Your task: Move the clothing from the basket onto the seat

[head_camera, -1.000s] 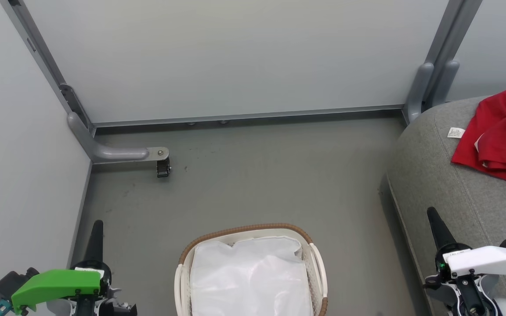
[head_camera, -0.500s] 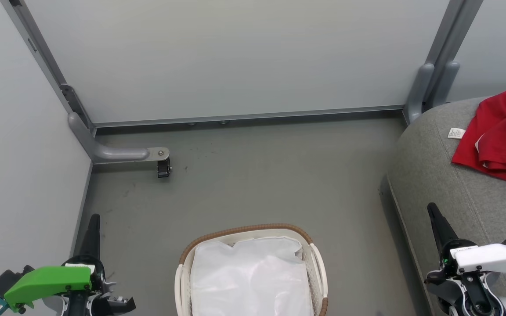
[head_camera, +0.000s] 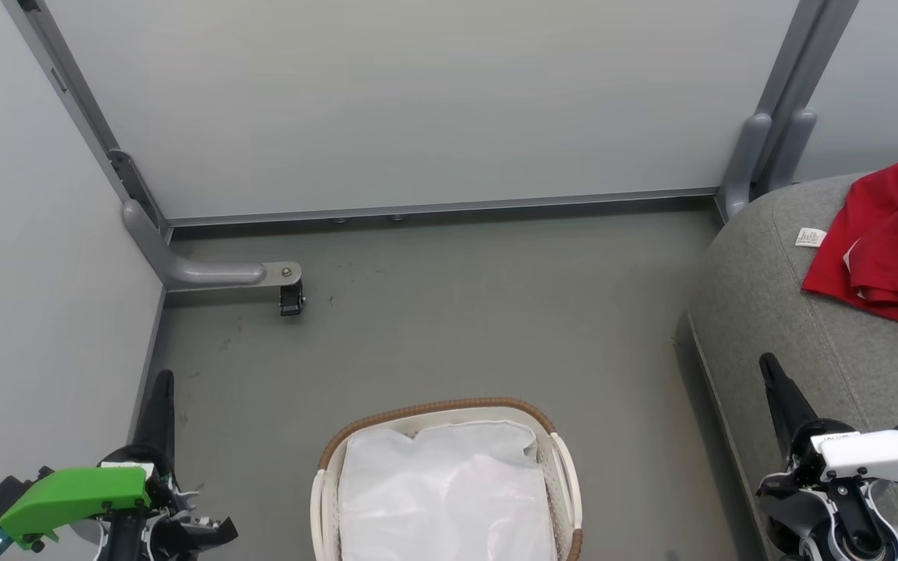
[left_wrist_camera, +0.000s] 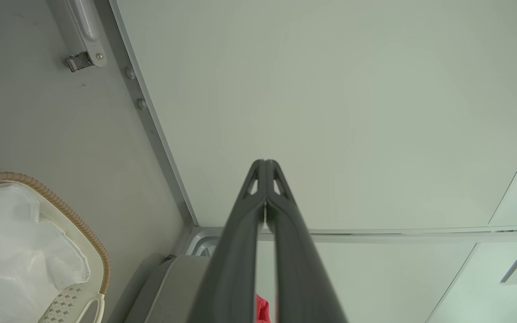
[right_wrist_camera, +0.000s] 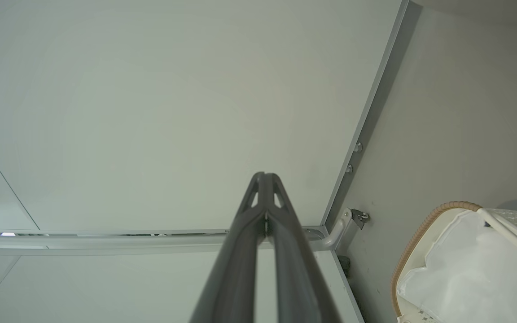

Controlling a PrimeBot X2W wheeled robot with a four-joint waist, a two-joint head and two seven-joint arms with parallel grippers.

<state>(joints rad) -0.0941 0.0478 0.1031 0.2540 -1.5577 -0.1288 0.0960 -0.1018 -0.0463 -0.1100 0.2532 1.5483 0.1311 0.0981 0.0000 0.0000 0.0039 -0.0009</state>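
Observation:
Red clothing [head_camera: 889, 249] with white trim and a small white label lies crumpled on the grey seat [head_camera: 776, 312] at the right. A sliver of red clothing [left_wrist_camera: 262, 309] also peeks between the fingers in the left wrist view. The white basket [head_camera: 564, 467] with its brown woven rim stands at the bottom centre and holds just a white liner sheet [head_camera: 445, 491]. My left gripper [head_camera: 162, 382] is shut and empty at the lower left, beside the basket. Over the seat's front edge my right gripper [head_camera: 768, 365] is shut and empty too.
Pale wall panels close the back and left sides. A grey metal bracket with a small caster [head_camera: 291, 298] lies on the floor at the left. A grey post [head_camera: 753, 152] stands by the seat's far corner. Grey floor spreads between basket and wall.
Both grippers have moved slightly up the head view, the left one outward to the left, the right one slightly right. The clothing and basket stay put.

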